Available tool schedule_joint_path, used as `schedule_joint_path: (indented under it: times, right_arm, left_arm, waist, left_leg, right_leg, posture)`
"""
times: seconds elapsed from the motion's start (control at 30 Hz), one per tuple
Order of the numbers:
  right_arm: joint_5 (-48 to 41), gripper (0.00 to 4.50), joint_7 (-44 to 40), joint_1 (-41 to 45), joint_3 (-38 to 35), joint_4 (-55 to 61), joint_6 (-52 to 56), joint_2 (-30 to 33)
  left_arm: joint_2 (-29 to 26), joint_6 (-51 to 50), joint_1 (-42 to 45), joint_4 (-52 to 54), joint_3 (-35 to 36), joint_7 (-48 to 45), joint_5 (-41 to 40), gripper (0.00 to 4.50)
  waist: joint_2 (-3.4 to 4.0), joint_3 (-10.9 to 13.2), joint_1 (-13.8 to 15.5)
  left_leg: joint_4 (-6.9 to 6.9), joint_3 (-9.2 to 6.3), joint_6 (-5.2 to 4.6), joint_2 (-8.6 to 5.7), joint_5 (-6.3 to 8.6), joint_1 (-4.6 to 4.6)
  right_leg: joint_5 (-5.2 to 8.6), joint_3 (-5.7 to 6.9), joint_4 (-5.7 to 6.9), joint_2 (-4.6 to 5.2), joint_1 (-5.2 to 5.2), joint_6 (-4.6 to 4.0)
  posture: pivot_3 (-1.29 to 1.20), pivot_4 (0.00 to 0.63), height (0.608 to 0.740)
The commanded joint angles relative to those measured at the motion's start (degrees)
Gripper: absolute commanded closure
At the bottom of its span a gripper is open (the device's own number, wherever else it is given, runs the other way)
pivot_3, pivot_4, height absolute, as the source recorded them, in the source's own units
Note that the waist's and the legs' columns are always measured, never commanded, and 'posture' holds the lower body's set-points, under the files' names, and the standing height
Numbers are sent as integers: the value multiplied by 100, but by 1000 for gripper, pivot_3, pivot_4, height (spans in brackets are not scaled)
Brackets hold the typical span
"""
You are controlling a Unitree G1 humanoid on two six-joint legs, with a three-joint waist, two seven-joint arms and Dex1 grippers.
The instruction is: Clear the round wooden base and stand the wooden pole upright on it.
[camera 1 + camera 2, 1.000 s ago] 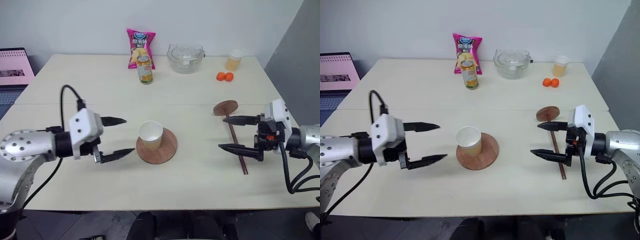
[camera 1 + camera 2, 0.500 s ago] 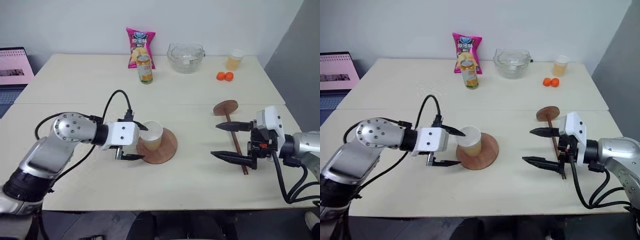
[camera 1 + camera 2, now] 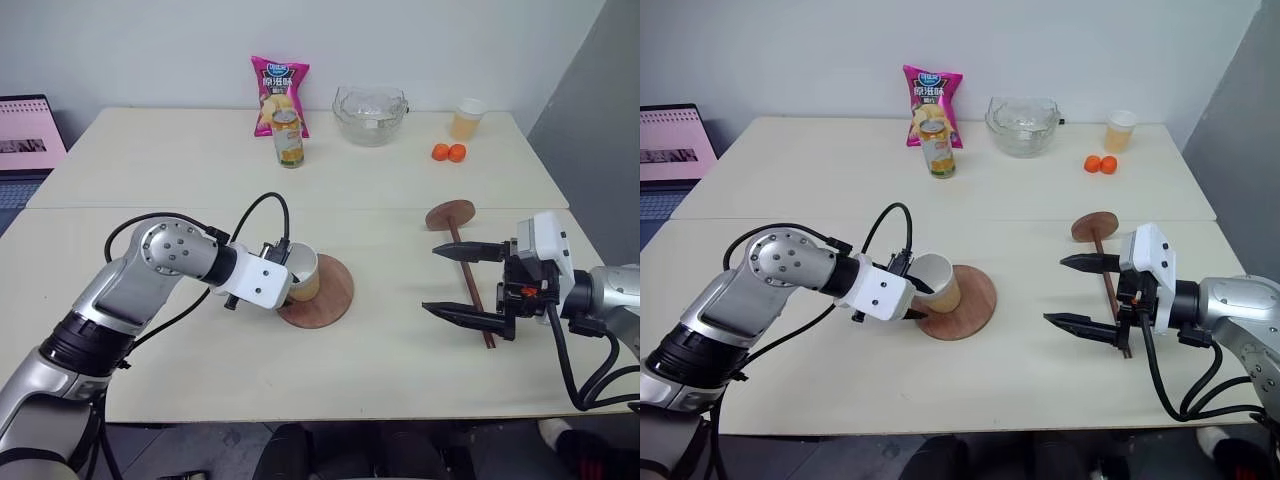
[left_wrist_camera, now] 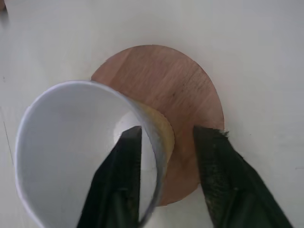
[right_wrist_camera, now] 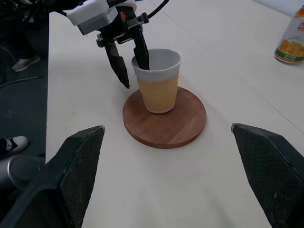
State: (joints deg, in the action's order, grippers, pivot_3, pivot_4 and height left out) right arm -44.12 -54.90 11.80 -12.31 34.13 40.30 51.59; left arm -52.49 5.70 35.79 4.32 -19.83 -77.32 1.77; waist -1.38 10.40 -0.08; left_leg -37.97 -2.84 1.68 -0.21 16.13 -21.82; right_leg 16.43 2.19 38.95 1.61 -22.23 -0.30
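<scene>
Left eye view: the round wooden base (image 3: pixel 325 296) lies flat near the middle of the pale table (image 3: pixel 150 170), with a white-and-yellow paper cup (image 3: pixel 300 275) standing on its nine-o'clock half. The left arm reaches across from the eight o'clock side, elbow bent and a black cable looping over the forearm, its white wrist block tipped downward at the cup. The left gripper (image 4: pixel 164 152) straddles the cup's rim in the left wrist view, one finger (image 4: pixel 126 161) inside the cup and the other outside over the base, the cup wall between them; the two fingers are drawn near one another, though whether they already pinch the wall is hard to judge from these angles. In the right wrist view the same fingers (image 5: pixel 141 53) come down onto the rim from the eleven o'clock side.

At three o'clock from the base, well apart, the wooden pole (image 3: pixel 468 280) lies flat on the table, its fixed disc at the twelve o'clock end. The right arm enters from the four o'clock edge, held roughly level. The right gripper (image 3: pixel 452 281) stands wide apart, both fingers reaching across above the pole, gripping nothing.

Along the far edge sit a pink snack bag (image 3: pixel 278 92), a can (image 3: pixel 288 138), a glass bowl (image 3: pixel 370 112), a plastic cup (image 3: pixel 466 118) and two small oranges (image 3: pixel 448 152).
</scene>
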Motion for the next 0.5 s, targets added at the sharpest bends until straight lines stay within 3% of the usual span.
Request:
schedule_joint_path:
  times: [0.03, 0.17, 0.5]
  right_arm:
    - [-87, 0, -74, 52, -117, 126, -115, 89]
    - [-6, 0, -201, 111, 5, 82, -175, 145]
    - [62, 0, -784, 652, 537, -143, -388, 261]
  left_arm:
    - [30, 247, 138, -57, 40, -33, 121, 3784]
    - [92, 273, 138, -132, 101, -36, 96, 4452]
    - [-382, -590, -186, -7, 901, -22, -367, 4452]
  waist:
    - [0, 0, -1]
    - [0, 0, -1]
    - [0, 1, -39]
  left_leg:
    - [0, 0, 0, 0, 0, 0]
    - [0, 0, 0, 1, 0, 1]
    - [0, -1, 0, 5, 0, 3]
  right_leg:
    - [0, 0, 0, 0, 0, 0]
    - [0, 0, 1, 0, 0, 0]
    - [0, 0, 2, -1, -1, 0]
  posture:
    - [0, 150, 740]
    - [0, 150, 740]
    - [0, 150, 740]
